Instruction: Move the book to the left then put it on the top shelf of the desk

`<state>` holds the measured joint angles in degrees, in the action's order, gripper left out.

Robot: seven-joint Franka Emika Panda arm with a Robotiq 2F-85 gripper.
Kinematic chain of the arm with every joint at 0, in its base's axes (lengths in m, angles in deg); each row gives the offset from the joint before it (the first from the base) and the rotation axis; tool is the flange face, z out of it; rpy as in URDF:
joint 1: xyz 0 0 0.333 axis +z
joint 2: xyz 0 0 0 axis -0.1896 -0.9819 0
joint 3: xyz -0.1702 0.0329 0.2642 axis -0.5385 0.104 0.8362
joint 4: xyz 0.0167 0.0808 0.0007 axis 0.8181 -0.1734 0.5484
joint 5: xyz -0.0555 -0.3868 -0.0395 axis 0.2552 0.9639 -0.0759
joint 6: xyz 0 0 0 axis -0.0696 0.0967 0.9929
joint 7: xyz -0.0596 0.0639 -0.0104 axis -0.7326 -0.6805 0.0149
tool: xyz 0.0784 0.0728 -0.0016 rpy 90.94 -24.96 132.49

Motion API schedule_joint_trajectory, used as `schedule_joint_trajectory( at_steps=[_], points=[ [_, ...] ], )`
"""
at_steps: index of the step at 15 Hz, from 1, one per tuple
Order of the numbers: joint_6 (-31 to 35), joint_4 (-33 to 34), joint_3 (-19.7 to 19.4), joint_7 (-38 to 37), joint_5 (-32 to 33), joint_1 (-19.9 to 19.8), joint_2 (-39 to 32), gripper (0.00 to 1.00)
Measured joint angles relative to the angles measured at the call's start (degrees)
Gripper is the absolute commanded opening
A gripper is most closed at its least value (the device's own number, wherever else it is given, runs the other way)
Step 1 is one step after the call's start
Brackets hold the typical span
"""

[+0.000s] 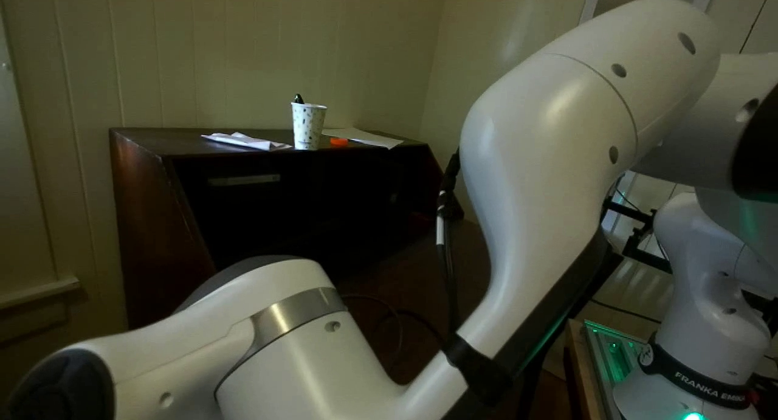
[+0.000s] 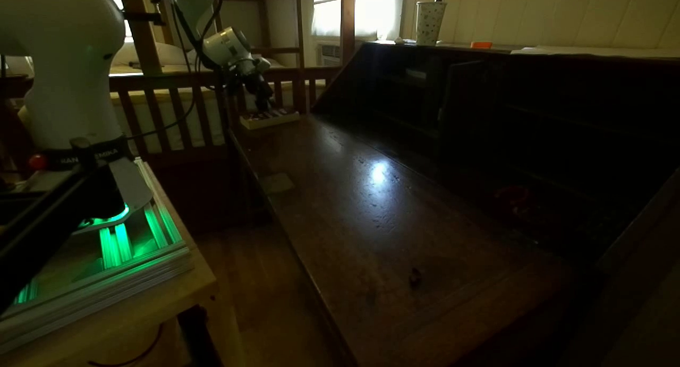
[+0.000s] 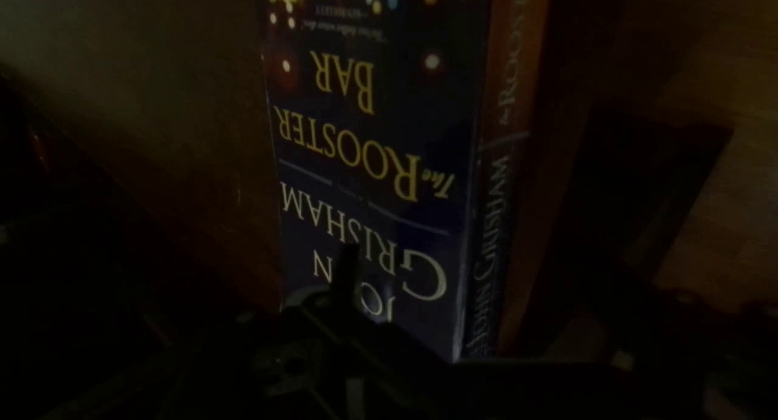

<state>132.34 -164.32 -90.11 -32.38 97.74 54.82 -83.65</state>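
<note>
The book (image 2: 270,118) lies flat at the far end of the desk's (image 2: 340,239) lower writing surface in an exterior view, its pale page edge facing that camera. In the wrist view the book (image 3: 377,158) fills the middle, with its dark blue cover upside down and its reddish-orange spine edge at right. My gripper (image 2: 263,99) points down at the book, at or just above its cover. One dark finger overlaps the cover in the wrist view; the other is lost in shadow. The top shelf (image 1: 176,141) is the high dark board. Book and gripper are hidden in that exterior view.
On the top shelf stand a patterned cup (image 1: 309,127) with a pen, folded white paper (image 1: 243,141), an orange item (image 1: 338,142) and a white sheet (image 1: 364,137). Slatted wooden rails (image 2: 186,117) stand beyond the desk. A small dark object (image 2: 415,276) lies on the writing surface.
</note>
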Motion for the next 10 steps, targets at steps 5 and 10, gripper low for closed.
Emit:
schedule_joint_trajectory(
  at_steps=[5,10],
  points=[
    [-1.92,1.34,-0.68,-0.44,0.79,0.55,-1.44,0.82],
    [-3.80,1.58,-0.78,-0.87,1.59,0.88,-1.95,0.74]
  ],
)
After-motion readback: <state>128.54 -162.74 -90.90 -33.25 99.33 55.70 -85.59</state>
